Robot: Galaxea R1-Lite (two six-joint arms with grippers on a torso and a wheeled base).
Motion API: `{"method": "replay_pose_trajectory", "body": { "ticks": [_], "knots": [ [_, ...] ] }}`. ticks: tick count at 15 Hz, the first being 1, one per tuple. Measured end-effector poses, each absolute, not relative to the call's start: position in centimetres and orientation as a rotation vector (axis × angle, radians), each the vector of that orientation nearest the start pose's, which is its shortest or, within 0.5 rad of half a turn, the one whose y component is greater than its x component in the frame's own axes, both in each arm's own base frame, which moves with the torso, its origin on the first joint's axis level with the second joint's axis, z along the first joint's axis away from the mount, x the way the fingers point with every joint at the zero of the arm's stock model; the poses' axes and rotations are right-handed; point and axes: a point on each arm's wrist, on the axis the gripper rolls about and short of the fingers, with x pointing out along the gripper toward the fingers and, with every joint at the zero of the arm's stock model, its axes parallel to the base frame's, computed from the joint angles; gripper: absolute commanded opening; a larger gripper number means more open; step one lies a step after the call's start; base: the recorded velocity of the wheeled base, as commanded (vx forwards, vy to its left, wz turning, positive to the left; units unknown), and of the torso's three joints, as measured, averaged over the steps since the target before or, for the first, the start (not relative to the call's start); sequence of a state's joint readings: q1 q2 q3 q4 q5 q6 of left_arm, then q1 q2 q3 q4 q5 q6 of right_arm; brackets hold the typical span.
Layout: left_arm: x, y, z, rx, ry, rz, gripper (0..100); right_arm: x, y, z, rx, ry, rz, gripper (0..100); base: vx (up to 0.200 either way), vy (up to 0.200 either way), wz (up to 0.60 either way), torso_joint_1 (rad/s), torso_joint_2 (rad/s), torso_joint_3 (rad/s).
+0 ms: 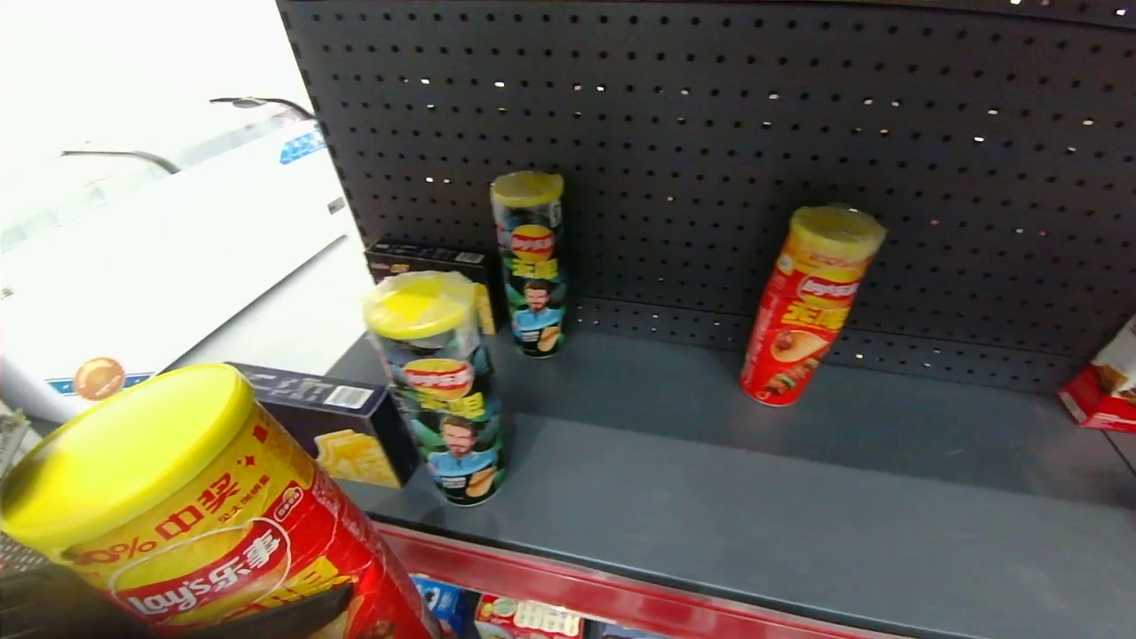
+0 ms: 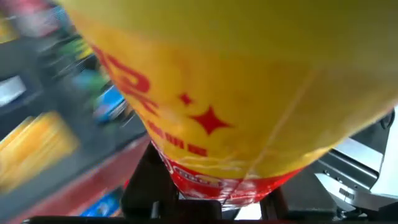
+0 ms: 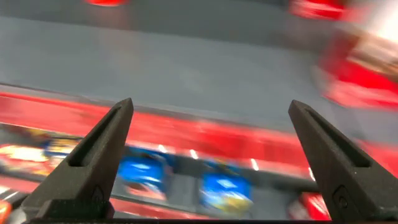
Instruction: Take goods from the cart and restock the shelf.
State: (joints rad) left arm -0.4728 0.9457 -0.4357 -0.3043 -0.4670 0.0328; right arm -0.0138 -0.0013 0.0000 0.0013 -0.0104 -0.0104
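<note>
1. Three canisters stand upright on the shelf (image 1: 799, 497). A front dark canister (image 1: 441, 390) is near the front edge, a rear dark canister (image 1: 531, 266) is close to the pegboard (image 1: 710, 133), and a red canister (image 1: 809, 306) stands well apart to the right.
2. Other stock on the same deck: a near box (image 1: 328, 426) just beside the front dark canister, a far box (image 1: 426, 262) beside the rear dark canister, and a red packet (image 1: 1100, 390) at the right end.
3. The held canister (image 1: 195, 515), red and yellow with a yellow lid, is in the air off the left front corner of the shelf, in front of the near box. It is not set down on the deck.
4. The left gripper (image 2: 211, 199) has its fingers clamped on the lower body of the held canister.
5. The right gripper (image 3: 211, 155) has its fingers (image 3: 93, 162) wide apart with nothing between them. It faces the red rail (image 3: 186, 134) along the shelf front, with blurred goods on a lower level beneath.
6. Judged status: for this item the pick appears complete and the placement is outstanding.
7. Judged remainder: carry the held canister over the deck, set it upright and release. The bare stretch between the front dark canister and the red canister offers room. Whether more goods wait in the cart cannot be told.
</note>
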Motion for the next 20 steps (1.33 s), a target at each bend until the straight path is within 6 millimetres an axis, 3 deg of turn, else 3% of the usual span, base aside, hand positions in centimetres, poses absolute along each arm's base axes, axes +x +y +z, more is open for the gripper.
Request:
{"method": "replay_pose_trajectory", "body": {
  "ticks": [3, 20],
  "knots": [
    [9.49, -5.99, 20.28, 0.030, 0.201, -0.938, 0, -2.29, 0.01, 7.53, -0.010, 0.001, -0.024, 100, 0.000, 0.000, -0.60, 0.002, 0.00, 0.004],
    [9.35, -5.55, 19.65, 0.027, 0.209, -0.909, 0, -2.29, 0.00, 7.53, -0.010, 0.001, -0.027, 100, 0.000, 0.000, 0.07, 0.001, 0.00, 0.001]
  ]
}}
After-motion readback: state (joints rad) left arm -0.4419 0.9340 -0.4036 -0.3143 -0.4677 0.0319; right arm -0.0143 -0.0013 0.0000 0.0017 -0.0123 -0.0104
